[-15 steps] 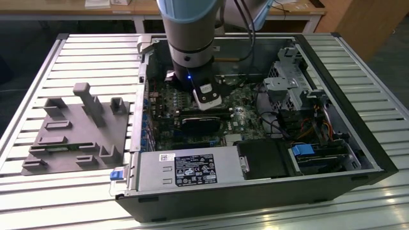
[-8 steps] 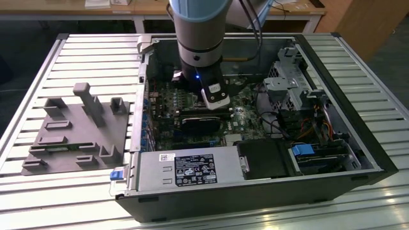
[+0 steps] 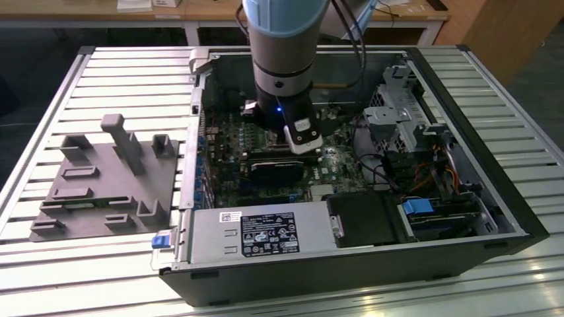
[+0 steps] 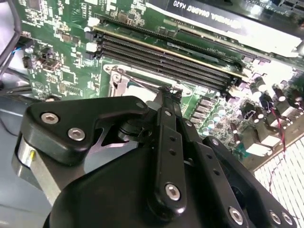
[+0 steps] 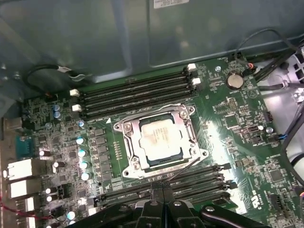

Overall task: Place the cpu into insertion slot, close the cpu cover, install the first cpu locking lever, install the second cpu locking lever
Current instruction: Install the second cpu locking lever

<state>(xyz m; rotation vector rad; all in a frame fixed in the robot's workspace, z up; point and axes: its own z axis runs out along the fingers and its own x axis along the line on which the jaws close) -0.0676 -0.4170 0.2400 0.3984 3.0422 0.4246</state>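
While the arm reaches down into the open computer case (image 3: 493,198), pincer (image 5: 159,192): fingertips pressed together with no gap, close to the cover's edge.
cpu (image 5: 159,137): seated flat in the insertion slot (image 5: 164,164), silver top showing.
cpu cover (image 5: 129,142): down, framing the chip.
lever (image 5: 190,166): thin wire along the cover's edge, ending at the fingertips; whether it is gripped, I cannot tell.
memory slots (image 5: 133,95): long black rows on both sides of the socket.
surface (image 3: 88,79): slatted, carrying the case and a grey fixture block (image 3: 97,178).
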